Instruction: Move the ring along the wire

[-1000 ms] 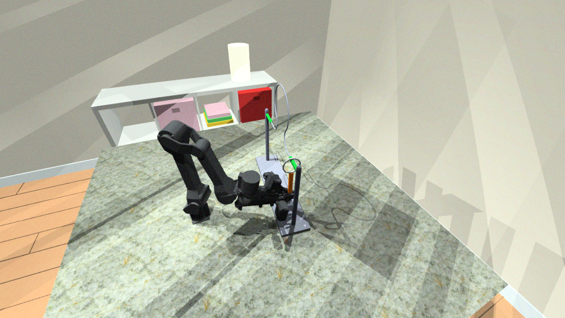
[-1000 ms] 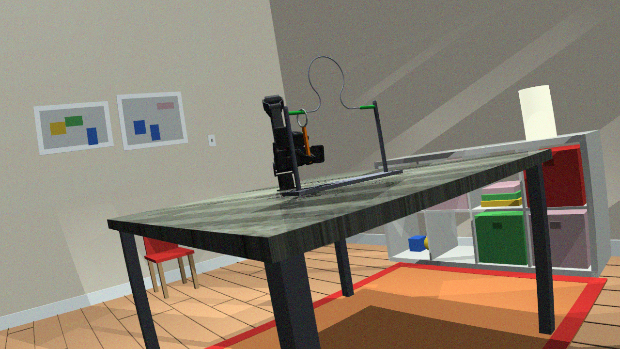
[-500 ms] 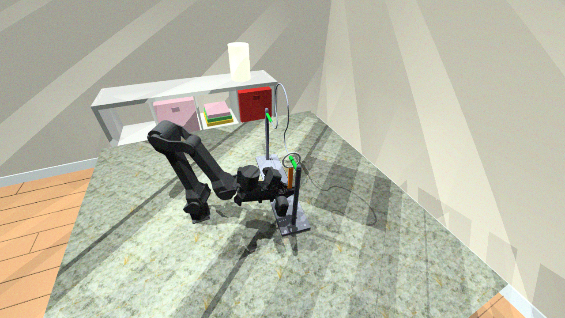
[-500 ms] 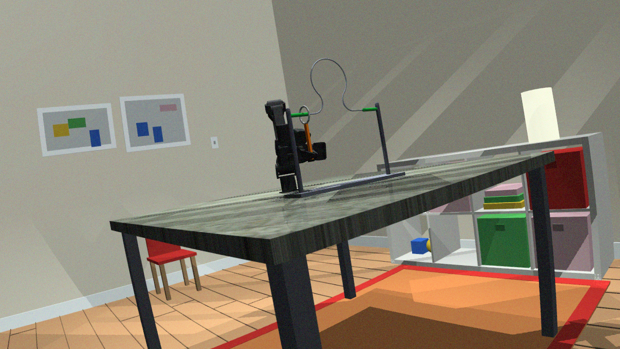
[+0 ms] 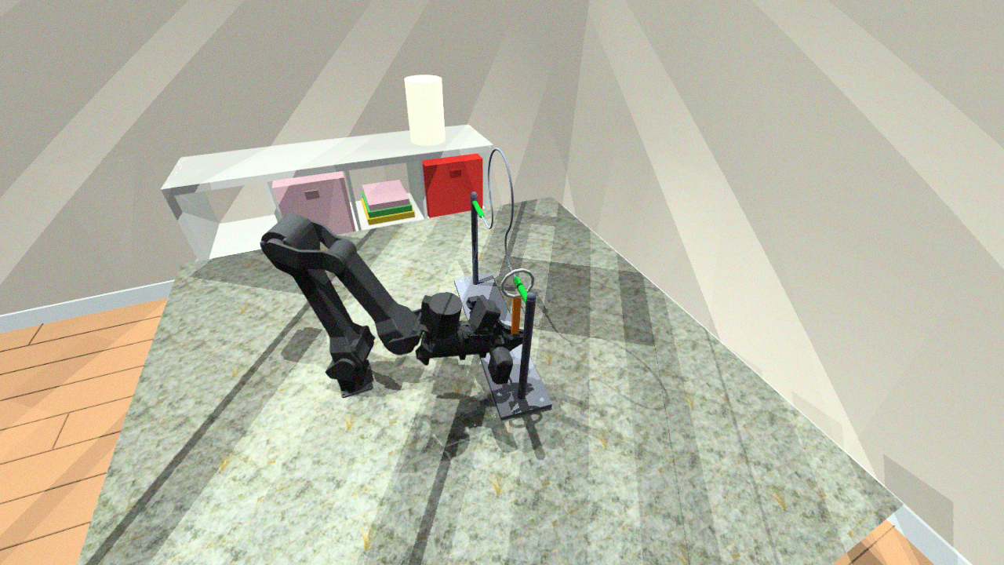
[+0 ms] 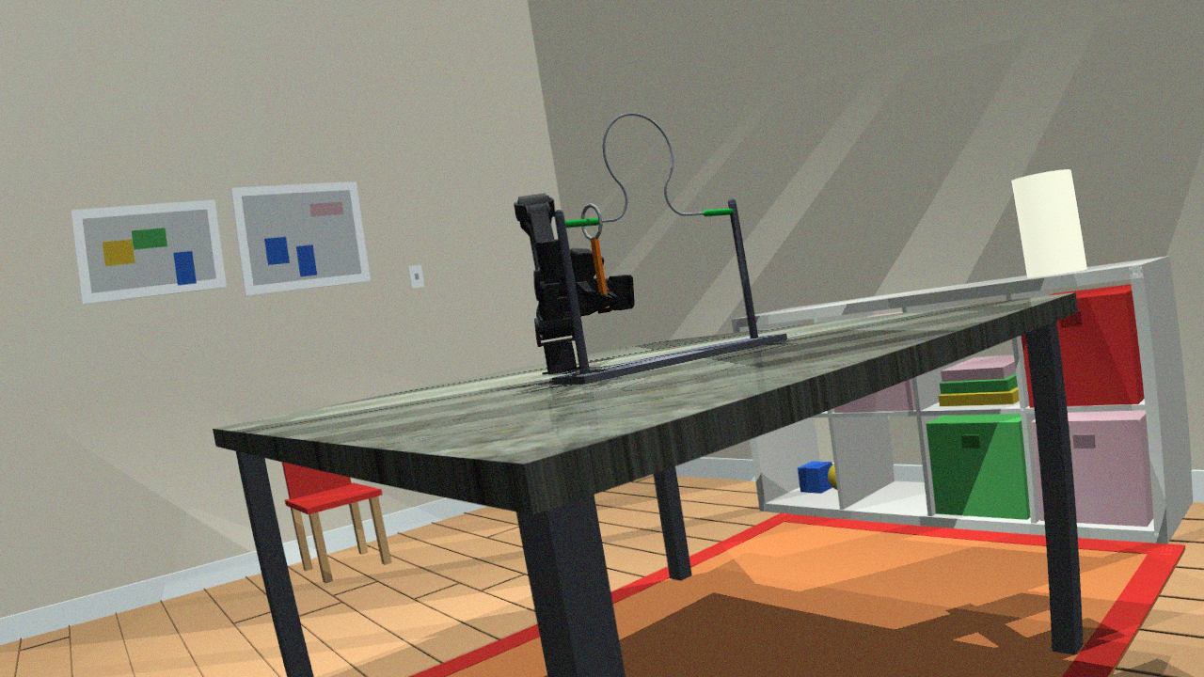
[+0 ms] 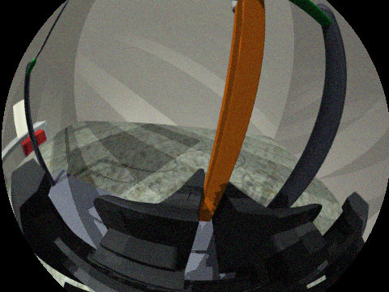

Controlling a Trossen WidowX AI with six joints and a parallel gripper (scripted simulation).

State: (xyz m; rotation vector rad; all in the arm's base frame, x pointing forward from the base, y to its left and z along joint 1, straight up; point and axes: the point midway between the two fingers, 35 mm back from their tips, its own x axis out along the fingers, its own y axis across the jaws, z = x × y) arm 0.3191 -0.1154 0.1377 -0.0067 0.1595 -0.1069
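the grasp looks made: the gripper (image 5: pixel 518 337) (image 6: pixel 603 305) (image 7: pixel 206 173) is nearly closed, pinching the orange handle (image 5: pixel 515 315) (image 6: pixel 599 260) (image 7: pixel 243 81) low down, at six o'clock below the ring (image 5: pixel 502 282) (image 6: pixel 584 228) (image 7: pixel 234 6). that ring is around the near green part (image 5: pixel 522 289) (image 6: pixel 578 224) (image 7: pixel 314 11); next, i'd centre it before easing onto grey wire (image 5: pixel 511 210) (image 6: pixel 604 151) (image 7: pixel 50 28), towards the far green part (image 5: pixel 478 208) (image 6: pixel 718 212) (image 7: pixel 30 66), eleven o'clock in the top view
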